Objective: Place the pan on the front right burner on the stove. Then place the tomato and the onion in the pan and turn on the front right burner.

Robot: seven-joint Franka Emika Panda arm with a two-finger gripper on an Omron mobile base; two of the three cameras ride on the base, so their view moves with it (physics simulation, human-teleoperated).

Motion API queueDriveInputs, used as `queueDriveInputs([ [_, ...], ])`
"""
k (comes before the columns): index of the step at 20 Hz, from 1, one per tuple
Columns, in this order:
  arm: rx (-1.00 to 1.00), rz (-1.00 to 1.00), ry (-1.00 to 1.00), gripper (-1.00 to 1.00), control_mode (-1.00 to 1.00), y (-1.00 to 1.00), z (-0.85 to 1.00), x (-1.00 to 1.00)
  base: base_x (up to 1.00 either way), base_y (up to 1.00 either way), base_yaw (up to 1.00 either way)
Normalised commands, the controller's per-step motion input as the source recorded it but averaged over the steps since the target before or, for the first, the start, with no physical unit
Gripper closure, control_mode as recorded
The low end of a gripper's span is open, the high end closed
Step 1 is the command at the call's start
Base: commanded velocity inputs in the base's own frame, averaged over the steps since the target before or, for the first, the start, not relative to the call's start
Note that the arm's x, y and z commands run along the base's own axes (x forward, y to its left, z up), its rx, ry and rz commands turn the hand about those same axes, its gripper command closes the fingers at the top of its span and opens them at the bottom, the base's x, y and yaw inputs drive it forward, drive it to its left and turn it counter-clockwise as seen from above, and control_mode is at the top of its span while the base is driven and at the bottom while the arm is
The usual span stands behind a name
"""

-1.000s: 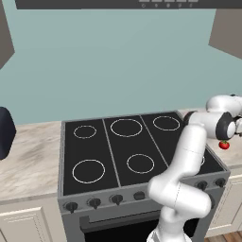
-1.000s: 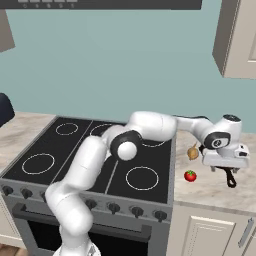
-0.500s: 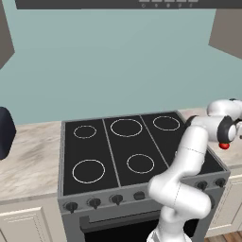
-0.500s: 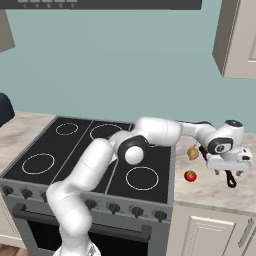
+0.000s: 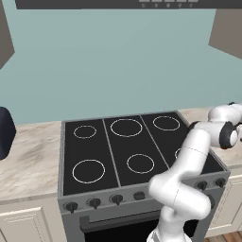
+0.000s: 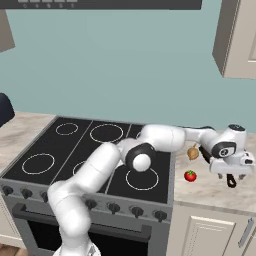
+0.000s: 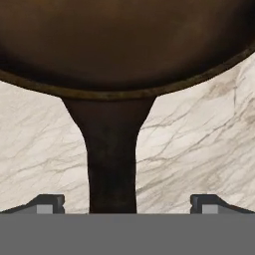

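Marble bench (image 7: 199,139) is carrying the pan (image 7: 124,45); fingers (image 7: 47,203) are hanging wide open, straddling its handle for a grab.

1 pan (image 7: 124,45), 1 tomato (image 6: 190,175), 1 onion (image 6: 193,152) — 6 burner rings.

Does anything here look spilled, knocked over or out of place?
Nothing stands out. The pan lies flat on the marble counter, its handle running between the open gripper fingertips. The tomato and onion sit on the counter right of the stove, whose glass top looks bare and clean.
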Motion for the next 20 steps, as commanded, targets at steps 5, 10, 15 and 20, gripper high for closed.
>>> queueDriveInputs([
  [5, 0.1, 0.04, 0.18, 1.0, -1.0, 0.02, -0.28, 0.0, 0.0, 0.0, 0.0],
  [10, 0.02, 0.05, 0.02, 1.0, -1.0, 0.01, -0.02, -0.03, 0.0, 0.0, 0.0],
  [15, 0.0, 0.05, -0.01, 1.0, -1.0, 0.01, 0.29, -0.15, 0.0, 0.0, 0.0],
  [20, 0.0, 0.07, -0.11, 1.0, -1.0, 0.06, 0.51, -0.31, 0.0, 0.0, 0.0],
])
